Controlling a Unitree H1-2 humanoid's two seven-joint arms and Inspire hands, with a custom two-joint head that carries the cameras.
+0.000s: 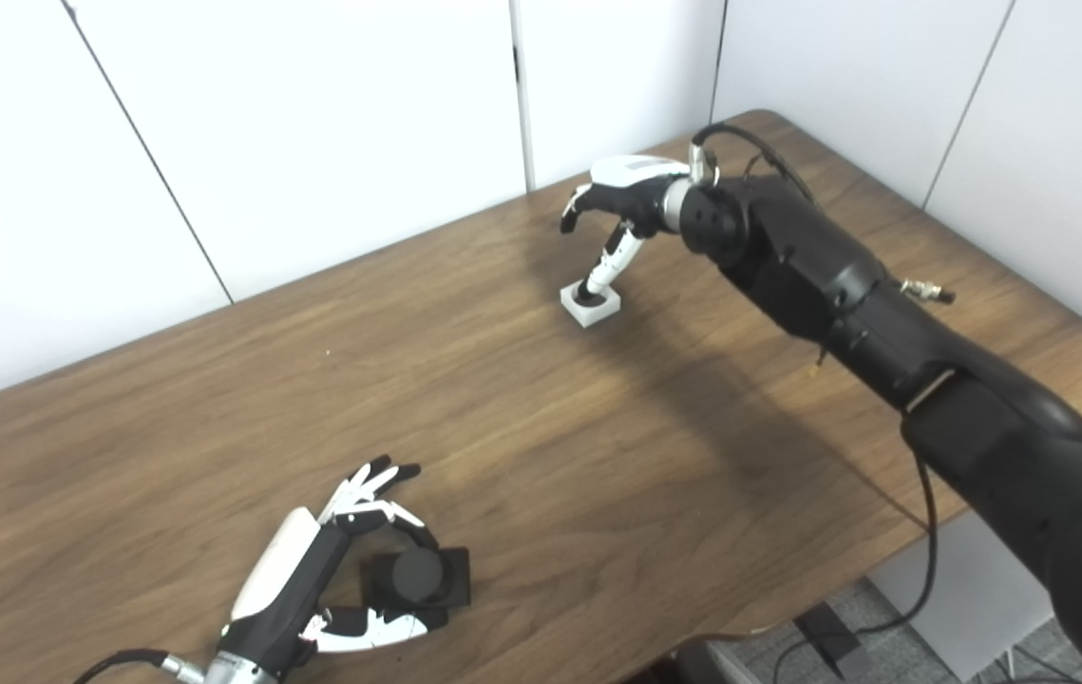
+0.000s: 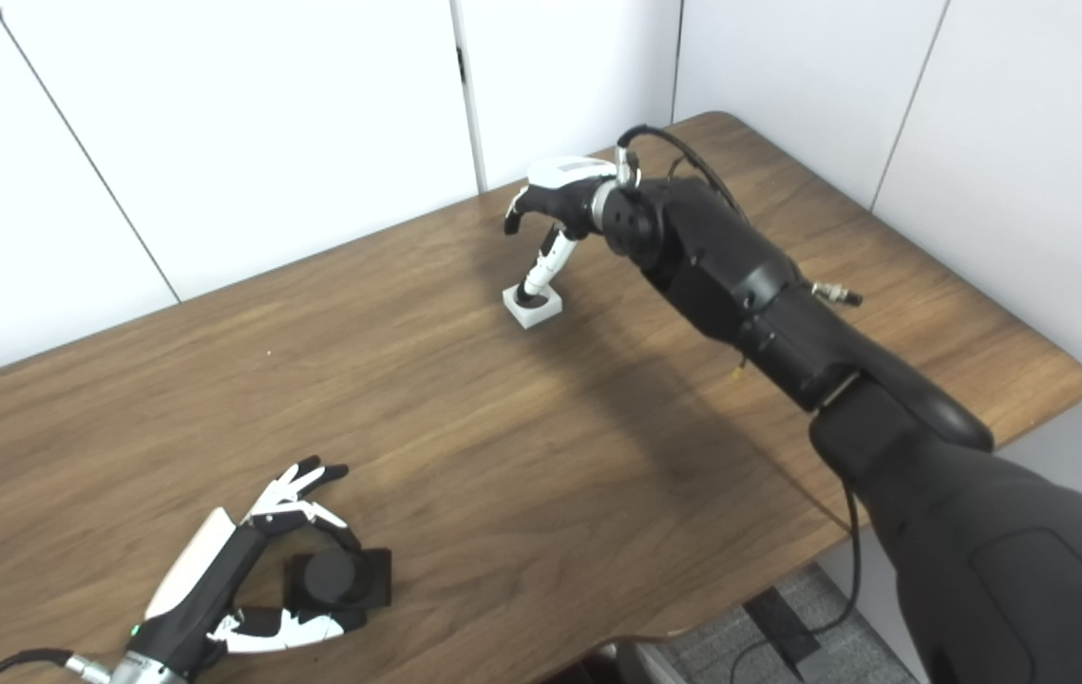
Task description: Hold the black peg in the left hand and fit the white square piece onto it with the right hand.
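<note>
The black peg (image 1: 419, 575), a round stub on a square black base, rests on the table near the front left. My left hand (image 1: 313, 579) lies around it, open: one finger curls over its far side, the thumb (image 1: 379, 629) runs along its near edge, and the other fingers stretch out. The white square piece (image 1: 590, 304) lies flat at the back centre. My right hand (image 1: 621, 199) hovers over it, open, with the thumb (image 1: 609, 266) pointing down onto the piece's hole and the fingers curved ahead without touching it.
The wooden table (image 1: 522, 446) ends in a curved front edge at the lower right, with grey floor and a cable beyond. White wall panels stand close behind the back edge. My right forearm (image 1: 844, 285) spans the table's right side.
</note>
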